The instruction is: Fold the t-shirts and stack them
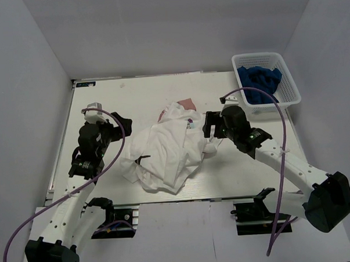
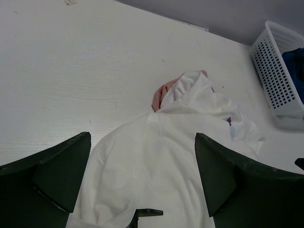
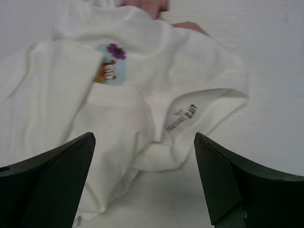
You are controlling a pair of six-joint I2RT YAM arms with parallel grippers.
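**White t-shirt** (image 1: 164, 152): crumpled at the middle of the desk (image 1: 103, 93), with the heap reaching close to the near edge.

**Pink t-shirt** (image 1: 186, 101): lies beneath the white one. Only a small patch shows at the heap's far side.

**Open room:** bare surface runs along the far edge and into the far left corner. A white basket (image 1: 289, 82) holding blue cloth (image 1: 260, 81) stands at the far right corner, apart from the heap.

**Left gripper** (image 1: 122, 120): jaws wide apart and empty, just beside the heap's left edge.

**Right gripper** (image 1: 208, 125): jaws likewise apart and empty, at the heap's right edge, facing the coloured print (image 3: 110, 66) and a printed neck label (image 3: 183, 118).

**Hard to make out:** sleeves and hems are lost in folds, and the label's text is too blurred to read.
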